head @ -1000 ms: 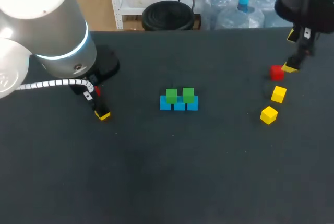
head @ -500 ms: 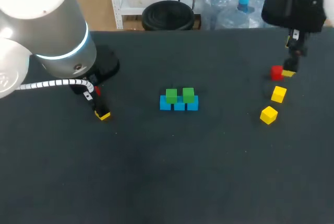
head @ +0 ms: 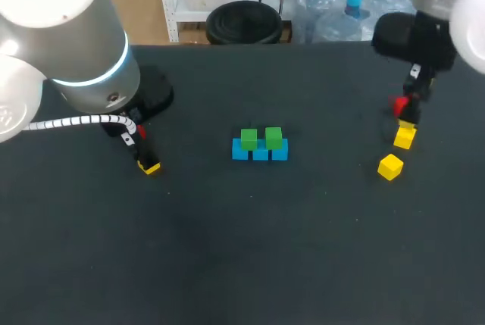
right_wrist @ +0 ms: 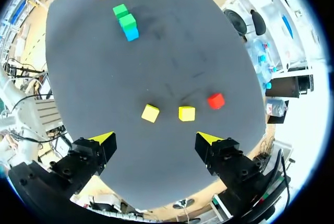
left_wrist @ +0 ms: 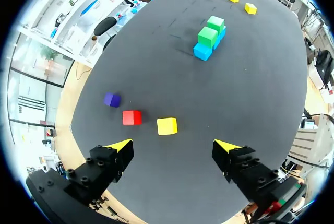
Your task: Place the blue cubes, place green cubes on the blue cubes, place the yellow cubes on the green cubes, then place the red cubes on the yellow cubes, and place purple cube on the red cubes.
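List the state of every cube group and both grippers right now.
blue cubes: placed in a row.
green cubes: stacked on the blue cubes.
yellow cubes: loose, unstacked.
red cubes: loose, unstacked.
purple cube: loose, unstacked.
left gripper: open, empty.
right gripper: open, empty.

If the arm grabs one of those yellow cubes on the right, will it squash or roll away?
The yellow cube has flat faces, so it should slide rather than roll. Its crisp edges suggest it is stiff. Being small, it is probably light.
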Action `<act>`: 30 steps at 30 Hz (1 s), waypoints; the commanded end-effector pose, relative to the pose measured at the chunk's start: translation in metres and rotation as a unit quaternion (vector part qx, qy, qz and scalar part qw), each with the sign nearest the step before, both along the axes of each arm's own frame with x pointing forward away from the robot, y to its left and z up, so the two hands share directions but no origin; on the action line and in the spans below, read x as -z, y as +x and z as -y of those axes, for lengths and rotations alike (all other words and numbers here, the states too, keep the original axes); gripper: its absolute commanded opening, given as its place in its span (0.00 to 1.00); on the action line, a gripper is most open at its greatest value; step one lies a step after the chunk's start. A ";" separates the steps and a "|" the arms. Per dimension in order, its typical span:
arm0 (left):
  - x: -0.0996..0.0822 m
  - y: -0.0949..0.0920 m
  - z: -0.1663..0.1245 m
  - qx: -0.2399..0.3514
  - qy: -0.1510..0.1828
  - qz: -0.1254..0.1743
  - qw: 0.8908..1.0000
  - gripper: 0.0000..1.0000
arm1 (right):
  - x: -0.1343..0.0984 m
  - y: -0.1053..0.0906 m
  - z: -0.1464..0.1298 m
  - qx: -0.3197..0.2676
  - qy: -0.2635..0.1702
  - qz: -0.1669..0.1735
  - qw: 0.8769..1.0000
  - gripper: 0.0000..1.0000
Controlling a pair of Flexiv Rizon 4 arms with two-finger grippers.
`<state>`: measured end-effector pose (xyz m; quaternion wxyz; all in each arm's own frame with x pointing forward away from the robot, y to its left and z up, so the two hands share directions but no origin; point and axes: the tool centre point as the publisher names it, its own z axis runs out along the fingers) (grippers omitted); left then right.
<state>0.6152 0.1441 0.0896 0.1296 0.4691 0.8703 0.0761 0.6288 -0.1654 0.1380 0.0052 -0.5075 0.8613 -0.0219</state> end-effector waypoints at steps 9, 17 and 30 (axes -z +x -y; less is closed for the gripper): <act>0.000 0.001 -0.001 0.001 -0.001 -0.002 1.000 1.00 | 0.030 -0.029 0.005 0.000 0.073 0.095 0.993 1.00; 0.000 0.001 -0.001 0.001 -0.001 -0.002 1.000 1.00 | 0.042 -0.018 -0.011 0.037 0.057 0.055 0.996 1.00; 0.000 0.001 -0.001 0.001 -0.001 -0.002 1.000 1.00 | 0.066 -0.008 -0.020 0.051 0.051 0.023 0.997 1.00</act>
